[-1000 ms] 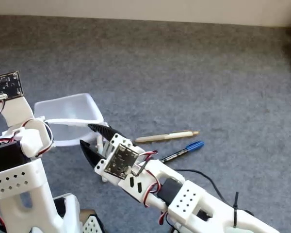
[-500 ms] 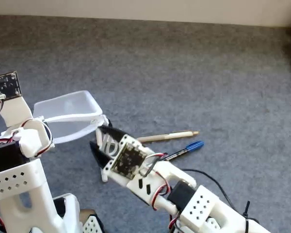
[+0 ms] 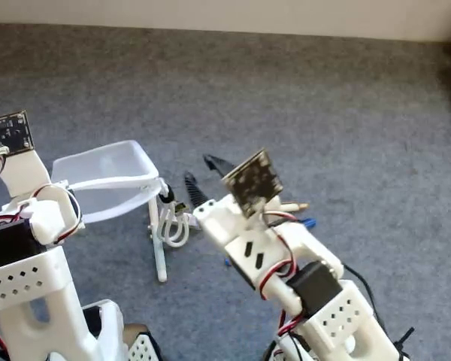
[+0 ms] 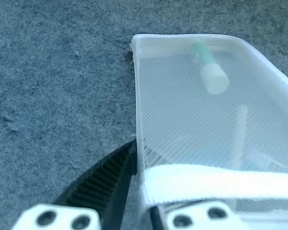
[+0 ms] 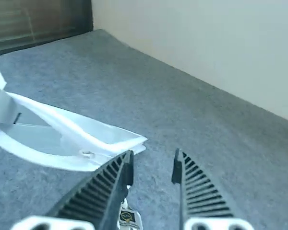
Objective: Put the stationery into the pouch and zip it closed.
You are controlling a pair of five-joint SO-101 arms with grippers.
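A grey, felt-like table (image 3: pixel 346 98) seen from above, with two white robot arms at its near edge. Toward the left edge, a translucent white mesh pouch (image 3: pixel 109 169) is held tilted off the surface, its mouth open toward the table's middle. The left end effector (image 4: pixel 137 165) is clenched on the pouch's side edge, with one ribbed black finger pressed against the mesh beside the white zip band. Inside the pouch lies a green-and-white tube (image 4: pixel 210 72), near the closed far end.

The right end effector (image 3: pixel 197 168) hangs above the middle of the table, just beside the pouch's mouth. Its two black fingers are spread apart and grip nothing. A white looped cord (image 3: pixel 173 226) lies on the table between the pouch's corner and the right arm.

A beige pen (image 3: pixel 292 205) and a blue pen (image 3: pixel 307 222) lie on the table outside the pouch, close together and mostly hidden behind the right arm. A pale wall (image 5: pixel 221 48) runs along the table's far edge.
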